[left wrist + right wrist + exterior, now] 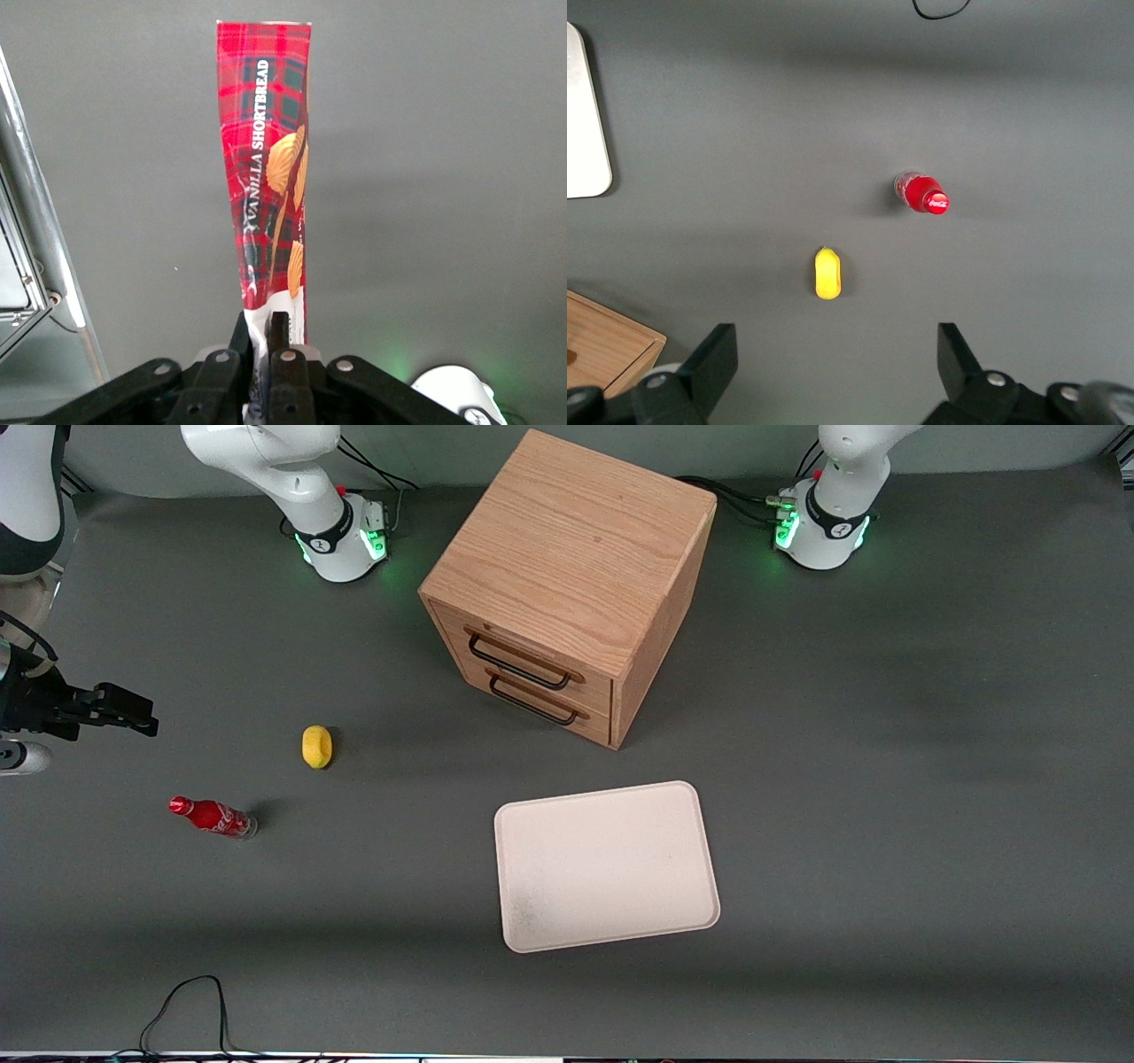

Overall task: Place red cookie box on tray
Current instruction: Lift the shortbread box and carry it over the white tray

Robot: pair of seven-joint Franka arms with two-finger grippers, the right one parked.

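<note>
Front, left wrist and right wrist views. One red cookie box (266,168), a tartan carton lettered "Vanilla Shortbread", is pinched at one end between the two fingers (281,341) of the left arm's end effector (262,341) and hangs above bare grey tabletop (886,779); neither shows in the front view. One cream-white tray (607,865) lies flat on the tabletop with nothing in it. One wooden cabinet (567,584) with two drawers, both shut, stands at 12 o'clock from the tray, farther from the front camera. One yellow lemon (317,746) and one small red soda bottle (213,817), standing upright, rest toward the parked arm's end, the bottle at about 8 o'clock from the lemon.
</note>
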